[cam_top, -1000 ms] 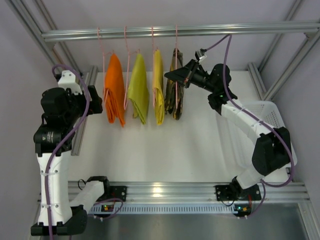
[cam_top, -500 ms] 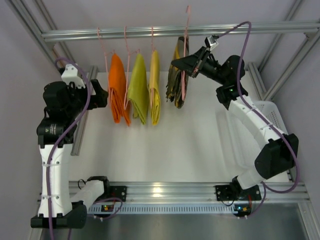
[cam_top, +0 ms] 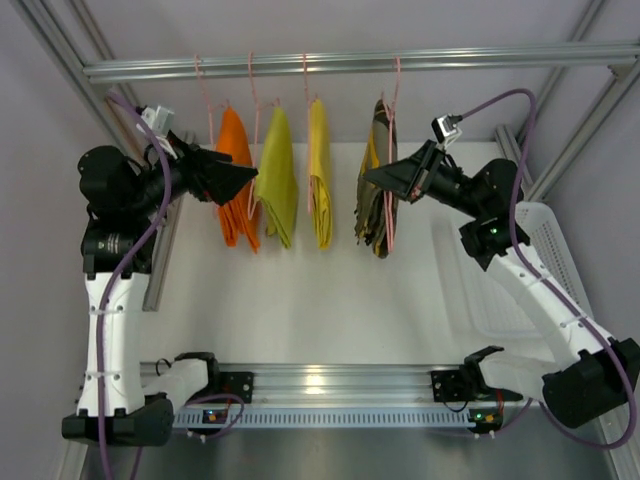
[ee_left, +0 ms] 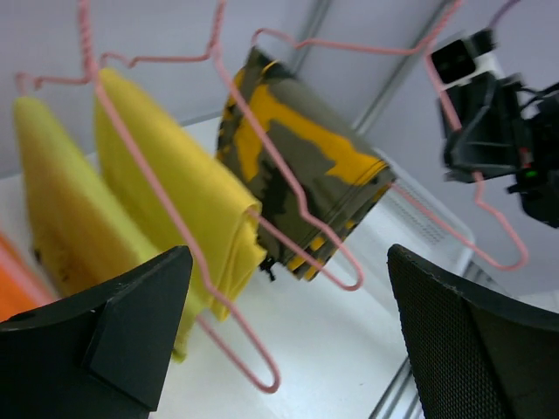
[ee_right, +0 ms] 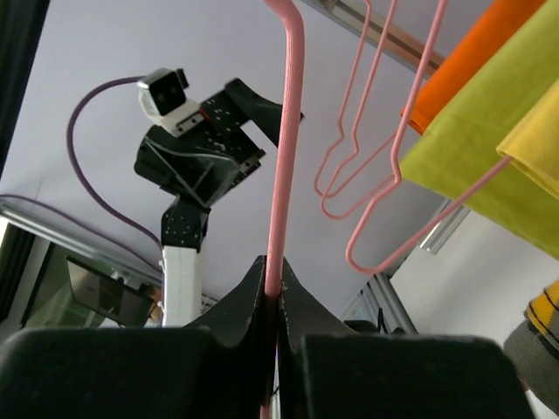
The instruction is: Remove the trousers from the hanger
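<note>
The camouflage trousers (cam_top: 373, 195) hang folded over the pale-pink hanger (cam_top: 389, 225), to the right of the other garments. My right gripper (cam_top: 370, 178) is shut on the hanger's wire (ee_right: 288, 131) and holds it up; a corner of the trousers (ee_right: 534, 353) shows at the lower right of the right wrist view. My left gripper (cam_top: 245, 180) is open and empty in front of the orange garment, pointing right. In the left wrist view the trousers (ee_left: 306, 166) and hanger (ee_left: 445, 225) lie beyond the open gripper (ee_left: 288, 349), apart from it.
Orange (cam_top: 232, 195), lime (cam_top: 276, 180) and yellow (cam_top: 320, 185) garments hang on pink hangers from the metal rail (cam_top: 480, 58). A white basket (cam_top: 545, 260) stands at the right under the right arm. Frame posts run along both sides.
My right gripper has carried the hanger with the trousers up, then right, away from the yellow garment. My left arm has swung its open gripper right, toward the garments.
</note>
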Action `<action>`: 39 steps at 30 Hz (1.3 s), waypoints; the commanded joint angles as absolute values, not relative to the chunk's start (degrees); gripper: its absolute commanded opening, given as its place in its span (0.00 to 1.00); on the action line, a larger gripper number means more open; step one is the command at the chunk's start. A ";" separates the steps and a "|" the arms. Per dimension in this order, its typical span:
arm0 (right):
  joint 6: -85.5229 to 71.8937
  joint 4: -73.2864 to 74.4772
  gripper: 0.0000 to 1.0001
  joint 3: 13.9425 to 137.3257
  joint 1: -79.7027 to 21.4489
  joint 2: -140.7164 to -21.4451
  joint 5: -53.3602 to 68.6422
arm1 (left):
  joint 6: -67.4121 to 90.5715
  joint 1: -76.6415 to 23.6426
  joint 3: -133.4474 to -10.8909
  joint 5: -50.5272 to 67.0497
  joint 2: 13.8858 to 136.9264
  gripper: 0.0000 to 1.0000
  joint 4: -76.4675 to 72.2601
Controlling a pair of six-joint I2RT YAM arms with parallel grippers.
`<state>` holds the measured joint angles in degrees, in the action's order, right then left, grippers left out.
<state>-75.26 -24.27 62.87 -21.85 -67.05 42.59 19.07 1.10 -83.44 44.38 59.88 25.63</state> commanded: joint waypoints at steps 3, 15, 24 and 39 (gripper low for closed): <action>-66.01 -27.87 0.00 63.81 -21.45 -60.12 42.10 | 38.64 -3.22 -81.39 60.30 62.48 0.97 -3.76; -59.50 -16.00 0.00 67.68 -21.45 -57.22 41.66 | 38.85 -28.47 -88.06 42.20 78.48 0.79 -11.25; -60.11 -16.78 0.00 64.78 -21.45 -56.51 41.22 | 47.19 -34.18 -91.13 37.36 88.24 0.75 -19.42; -60.64 -17.93 0.00 61.44 -21.45 -55.55 41.48 | 56.77 -38.93 -95.01 37.27 97.03 0.65 -26.62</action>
